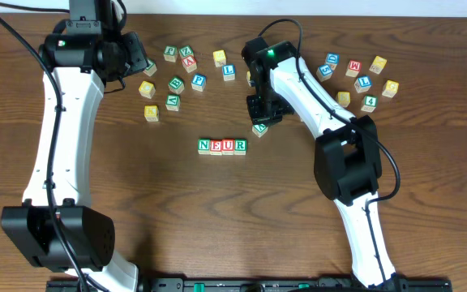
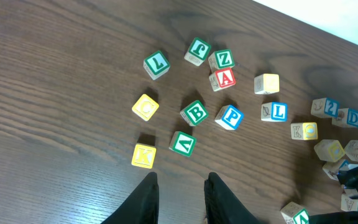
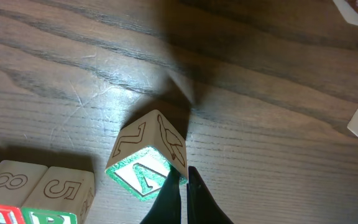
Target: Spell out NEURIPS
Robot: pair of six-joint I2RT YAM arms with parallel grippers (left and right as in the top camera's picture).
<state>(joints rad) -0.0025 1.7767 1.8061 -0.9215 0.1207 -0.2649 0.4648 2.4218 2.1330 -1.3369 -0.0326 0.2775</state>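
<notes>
Down low in the right wrist view, the right claw (image 3: 184, 180) has its two fingers pressed almost together, with nothing between them. One fingertip touches the near corner of a green block (image 3: 146, 155). This block sits on the brown wood table (image 1: 177, 219), turned at a slant. Its top is green with a white letter that I cannot read, and its sides have line drawings. Seen from above, the green block lies just to the right of the row of four blocks (image 1: 222, 146), a little higher up and not touching it. The row reads N, E, U, R, and its blocks sit side by side in the middle of the table. Behind the right arm there is a right heap of blocks (image 1: 359, 77), spread near the far edge. Over on the other side, the left claw (image 2: 180, 202) hangs above the table with its fingers apart and nothing in them. Below it lies a left heap of blocks (image 2: 195, 112). It has a green B, a blue P (image 2: 230, 117), a red A (image 2: 224, 79) and a green Z (image 2: 224, 59). It also has two yellow blocks (image 2: 145, 107), set apart from each other.
</notes>
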